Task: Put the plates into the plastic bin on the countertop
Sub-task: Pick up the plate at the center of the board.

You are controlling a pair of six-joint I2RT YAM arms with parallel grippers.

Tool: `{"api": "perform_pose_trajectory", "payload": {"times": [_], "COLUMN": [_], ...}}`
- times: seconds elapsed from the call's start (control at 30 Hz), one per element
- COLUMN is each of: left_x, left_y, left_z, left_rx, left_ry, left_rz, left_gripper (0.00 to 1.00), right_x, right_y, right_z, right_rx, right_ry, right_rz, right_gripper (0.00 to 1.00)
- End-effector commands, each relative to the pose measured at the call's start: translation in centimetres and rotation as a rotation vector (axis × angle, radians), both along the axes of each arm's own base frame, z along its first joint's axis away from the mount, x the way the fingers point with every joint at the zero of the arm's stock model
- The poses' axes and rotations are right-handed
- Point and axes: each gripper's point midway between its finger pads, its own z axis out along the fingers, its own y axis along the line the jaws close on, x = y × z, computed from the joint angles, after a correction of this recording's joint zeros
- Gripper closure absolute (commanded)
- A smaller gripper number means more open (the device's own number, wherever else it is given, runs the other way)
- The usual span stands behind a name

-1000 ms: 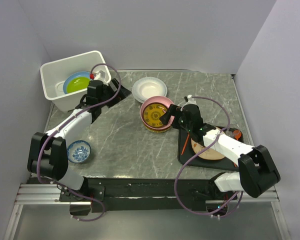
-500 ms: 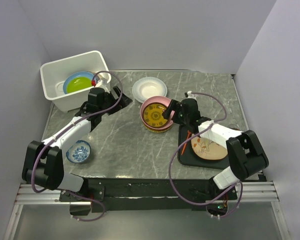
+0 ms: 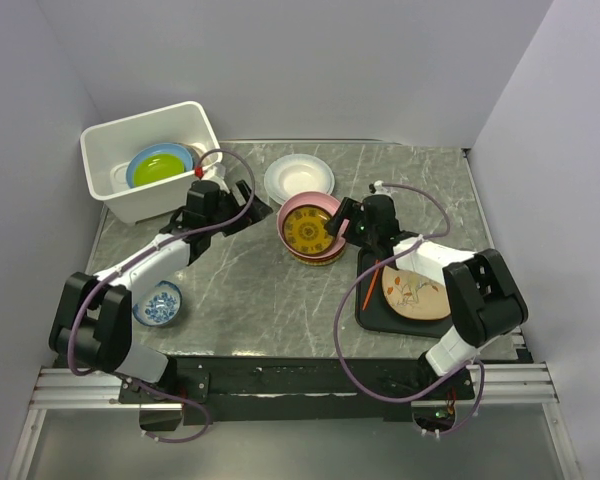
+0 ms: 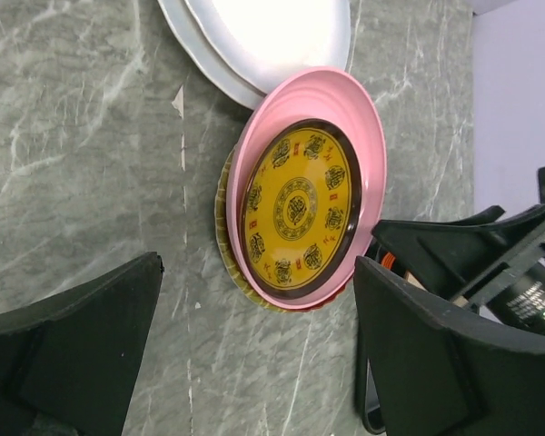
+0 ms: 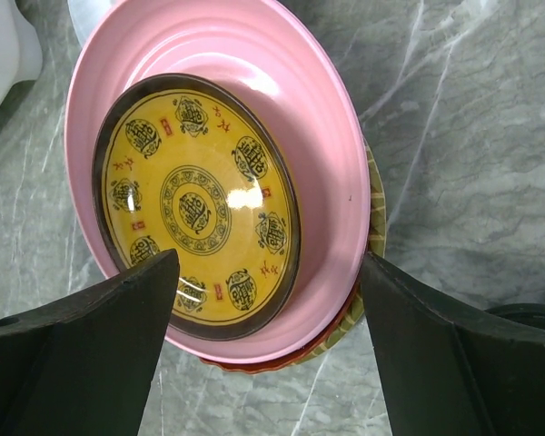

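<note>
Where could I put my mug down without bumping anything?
Best: the bare countertop at the front middle, between the small bowl and the black tray. Also free: the back right corner, beyond the white plate. Crowded: the plate stack, with the left claw and right claw open beside it.

Stacked plates, mostly covered

In the top view the pink plate [image 3: 305,212] and the yellow patterned plate [image 3: 308,235] hide nearly all of the stack beneath. The right wrist view shows only slivers at lower right: a woven yellow plate [image 5: 374,218] and a red-orange plate [image 5: 254,366]. The left wrist view's top edge cuts off the white plate [image 4: 263,36]. In the plastic bin [image 3: 100,135], the green plate [image 3: 160,168] leaves only the light blue plate [image 3: 133,170]'s rim showing. The right arm [image 3: 425,255] crosses the cream plate [image 3: 415,295].
</note>
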Motion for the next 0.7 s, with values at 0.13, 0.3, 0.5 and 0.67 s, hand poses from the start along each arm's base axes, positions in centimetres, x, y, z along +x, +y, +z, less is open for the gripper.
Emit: {"api": "perform_pose_trajectory", "payload": {"times": [0.13, 0.3, 0.5, 0.67], "left_x": [0.6, 0.5, 0.4, 0.3], "left_y": [-1.2, -1.3, -1.3, -1.3], "left_z": [0.0, -0.5, -1.0, -1.8], "left_rx": [-0.023, -0.01, -0.012, -0.015], "left_ry": [-0.026, -0.014, -0.005, 0.009], "left_rz": [-0.031, -0.037, -0.031, -0.032], "left_gripper": [0.09, 0.09, 0.09, 0.09], "right_x": [0.6, 0.5, 1.4, 2.0], "right_y": [-1.8, -0.9, 0.9, 1.7], "right_z": [5.3, 7.0, 5.6, 3.9], "right_rx": [-0.022, 0.02, 0.046, 0.058], "right_ry": [-0.135, -0.195, -0.144, -0.103], "right_rz": [-0.076, -0.028, 0.037, 0.056], "right_gripper": [0.13, 0.13, 0.15, 0.22]}}
